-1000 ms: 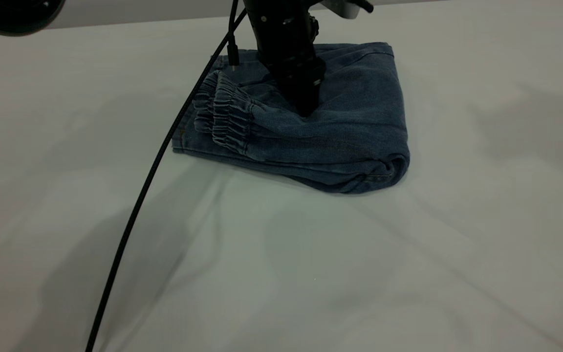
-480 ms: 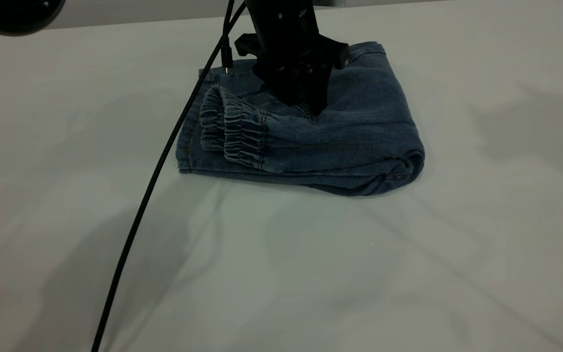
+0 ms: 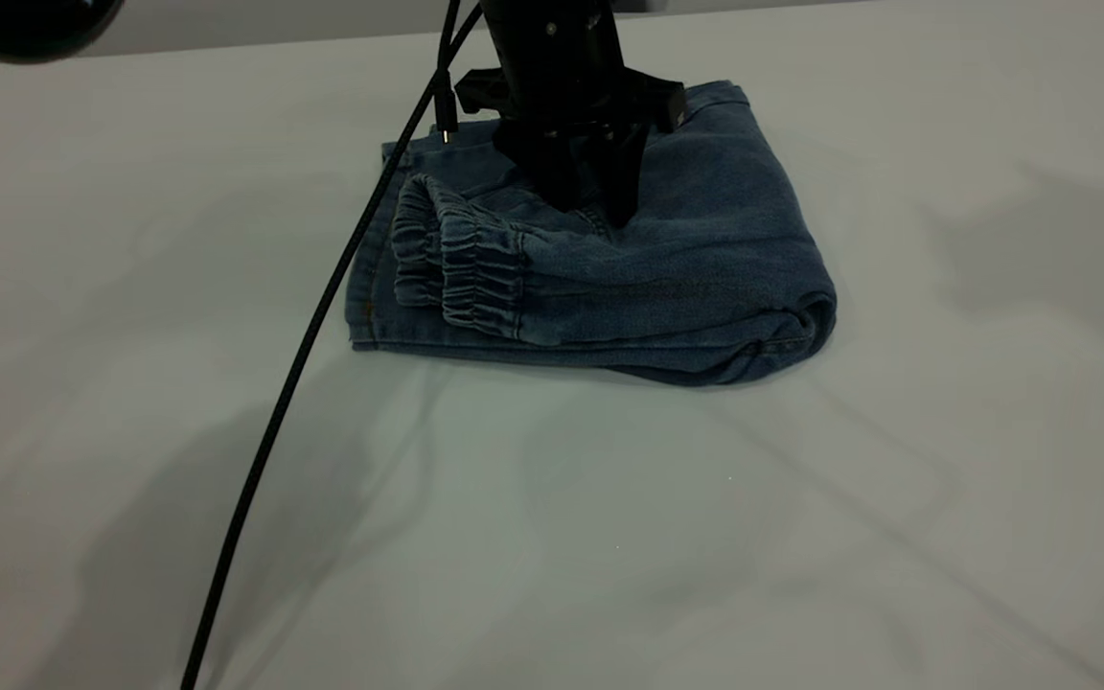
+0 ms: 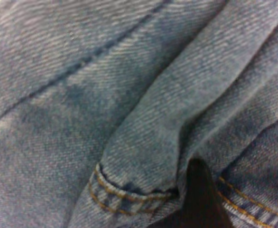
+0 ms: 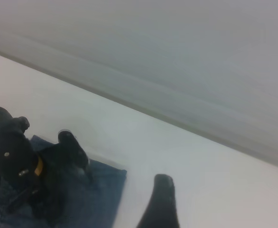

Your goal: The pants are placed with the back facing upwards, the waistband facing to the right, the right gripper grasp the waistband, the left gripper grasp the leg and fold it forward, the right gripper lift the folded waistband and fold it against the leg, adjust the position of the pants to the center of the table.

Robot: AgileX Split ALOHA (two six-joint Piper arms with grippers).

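- Denim first — the folded pants (image 3: pixel 705 249) lie a little further toward the right of the exterior view than a second ago, and their near edge lies squarer to the camera.
- The left hand (image 3: pixel 593 206) stands over the middle of the bundle. Half a second ago its fingers looked like one closed wedge; now they are slightly parted, with a strip of denim showing between them and the tips down on the cloth. It seems to be letting go rather than gripping.
- I take this to mean both folds are done and the closing nudge toward the middle of the bench (image 3: pixel 609 537) is ending. The bundle sits toward the far side, so whether it counts as centred is hard to judge.
- The right hand (image 5: pixel 160 204) is raised clear, near the far corner of the pants, and holds nothing that I can see; how far open it is I cannot tell.
- Materials: the cloth is faded blue twill with a fine slanted weave and orange stitching along a hem (image 4: pixel 125 194).
- The gathered ankle cuffs are puckered into tight ribs and lie on top at the left end — the right end is a soft rounded roll.
- The bench is smooth and pale, and a black cable (image 3: pixel 293 374) runs across it.
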